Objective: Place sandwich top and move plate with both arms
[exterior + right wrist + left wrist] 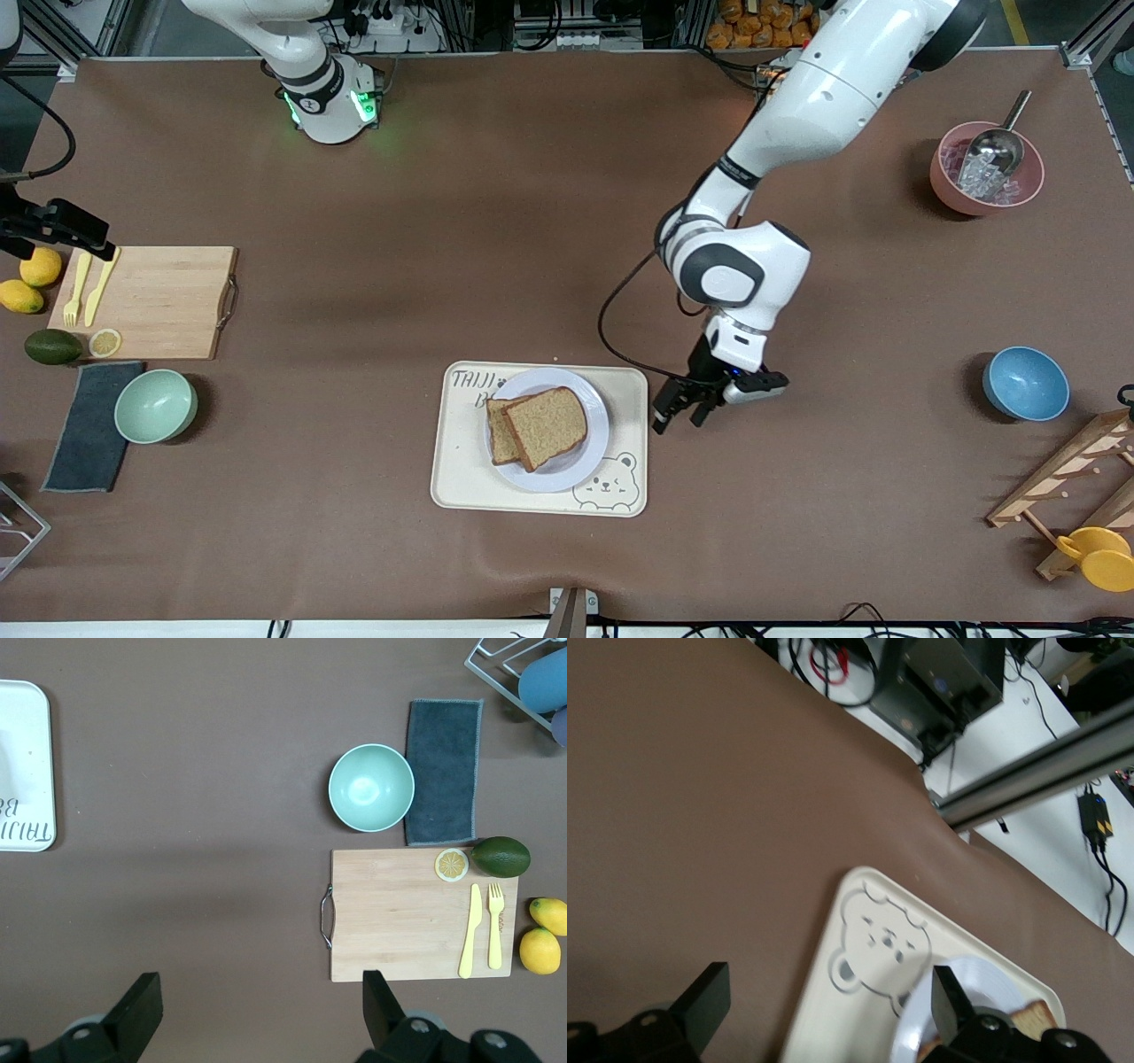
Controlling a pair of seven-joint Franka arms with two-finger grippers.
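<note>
The sandwich top (551, 424), a brown bread slice with darker crust, lies askew on a second slice (500, 434) on the round pale plate (567, 473). The plate sits on the cream bear-printed tray (461, 483). My left gripper (680, 416) is open and empty, low over the table just beside the tray's edge toward the left arm's end. The left wrist view shows my left gripper (828, 988) beside the tray (824, 1019), with the plate (943, 1023) and a bread corner (1029, 1019). My right gripper (257, 988) is open and empty, high over the table near the cutting board; in the front view it (66, 229) shows at the right arm's end.
A wooden cutting board (151, 301) with yellow cutlery, lemons, an avocado, a mint bowl (155, 405) and a grey cloth (89, 425) lie at the right arm's end. A pink bowl with a scoop (986, 168), a blue bowl (1025, 383) and a wooden rack (1072, 478) stand at the left arm's end.
</note>
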